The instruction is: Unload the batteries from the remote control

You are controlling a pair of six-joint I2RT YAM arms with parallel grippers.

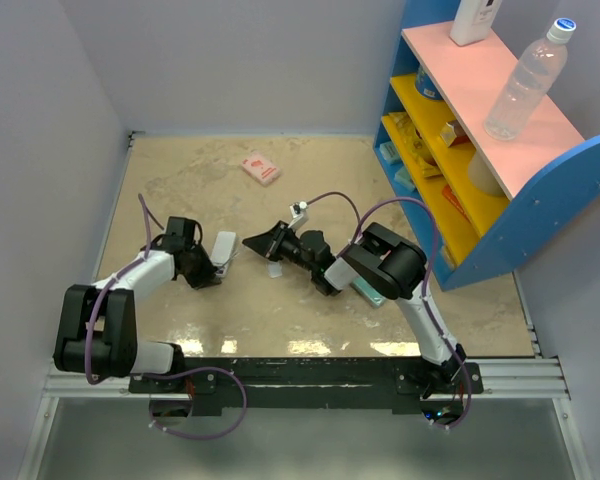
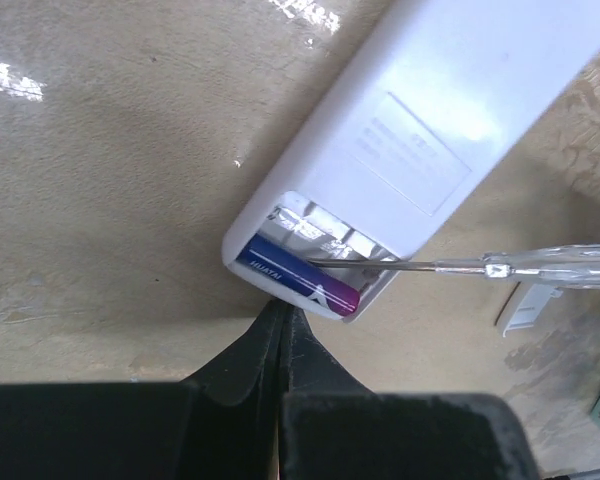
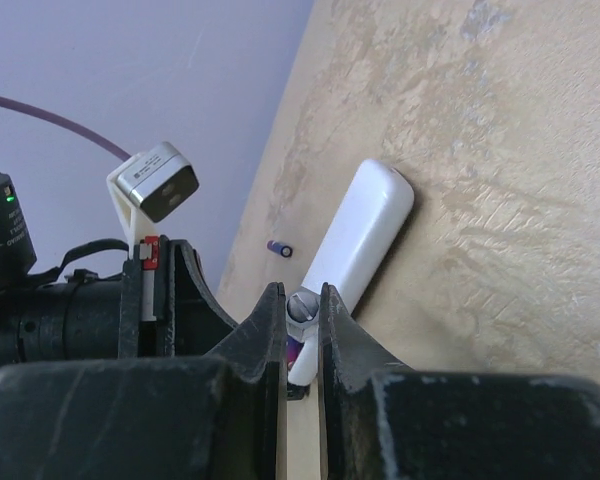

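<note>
Remote control (image 1: pixel 224 246): slim white bar, left of table (image 1: pixel 200 190) centre, long axis running 1 to 7 o'clock in the top view. It lies back side up with a faint printed label panel mid-body.

The battery bay at the 7 o'clock end is uncovered. One battery (image 2: pixel 295 283), blue with a purple tip, is seated in the outer slot. The inner slot is bare and its metal contacts show.

A second battery (image 3: pixel 279 247) in the same colours lies loose on the table beside the remote.

Left gripper (image 2: pixel 283 325): fingers pressed flat together with nothing between them, tips touching the remote's open end from 6 o'clock.

Right gripper (image 3: pixel 300 294): narrow, clamped on the clear handle of a screwdriver (image 2: pixel 520 266). The thin shaft enters from 3 o'clock and its tip is inside the bay above the battery.

A pink packet (image 1: pixel 260 168) lies well apart at 12 o'clock.
</note>
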